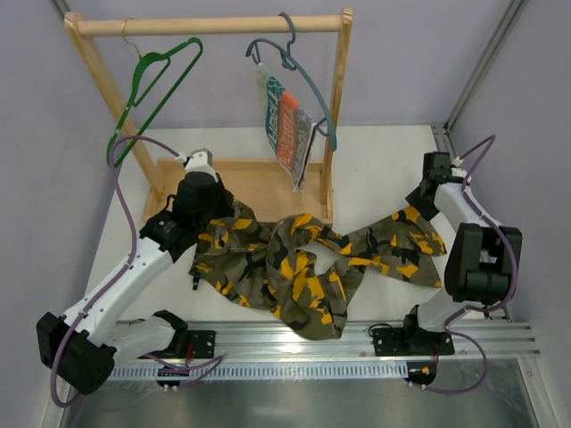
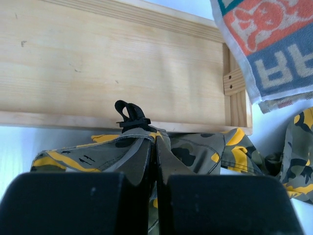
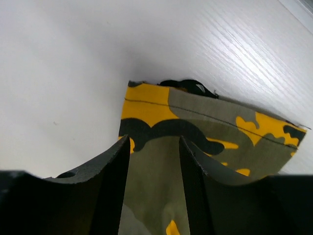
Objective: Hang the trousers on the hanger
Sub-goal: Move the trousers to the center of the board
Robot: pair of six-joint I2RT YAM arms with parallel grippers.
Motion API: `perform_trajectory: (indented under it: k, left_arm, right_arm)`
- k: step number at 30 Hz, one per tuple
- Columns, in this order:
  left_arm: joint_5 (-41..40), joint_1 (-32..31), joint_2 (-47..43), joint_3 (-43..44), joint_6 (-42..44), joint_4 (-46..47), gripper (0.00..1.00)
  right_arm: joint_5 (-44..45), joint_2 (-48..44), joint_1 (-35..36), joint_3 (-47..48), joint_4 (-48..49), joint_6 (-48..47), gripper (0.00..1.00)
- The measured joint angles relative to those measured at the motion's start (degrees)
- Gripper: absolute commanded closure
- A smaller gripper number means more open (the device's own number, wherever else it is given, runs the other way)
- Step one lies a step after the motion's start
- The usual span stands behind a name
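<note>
Top external: high at near edge, angled down over white flat table (image 1: pixel 384 160). Wrist views: close, low, facing forward. Shared by all three: olive-black-yellow camouflage fabric trousers (image 1: pixel 303 267).

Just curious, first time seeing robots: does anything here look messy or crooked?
The camouflage-print fabric trousers lie twisted and bunched across the white table; the thin bright green hanger hangs tilted on the wooden rail.

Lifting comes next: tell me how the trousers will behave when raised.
Probably floppy: the trousers lie twisted and rumpled, so the middle would likely sag. Seemingly thin and light: the shut left gripper pinches a fold nearly flat.
</note>
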Motion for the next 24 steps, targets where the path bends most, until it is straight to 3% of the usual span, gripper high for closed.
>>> perform_trajectory:
  k: [14, 24]
  left_arm:
    - [0.22, 0.00, -1.29, -1.86, -0.39, -0.44, 1.00]
    - [0.07, 0.00, -1.40, -2.08, -1.57, -0.46, 1.00]
  right_arm:
    - [-3.17, 19.10, -1.22, 14.05, 0.33, -0.44, 0.47]
    - [-3.41, 22.43, -1.46, 15.96, -1.79, -0.87, 0.50]
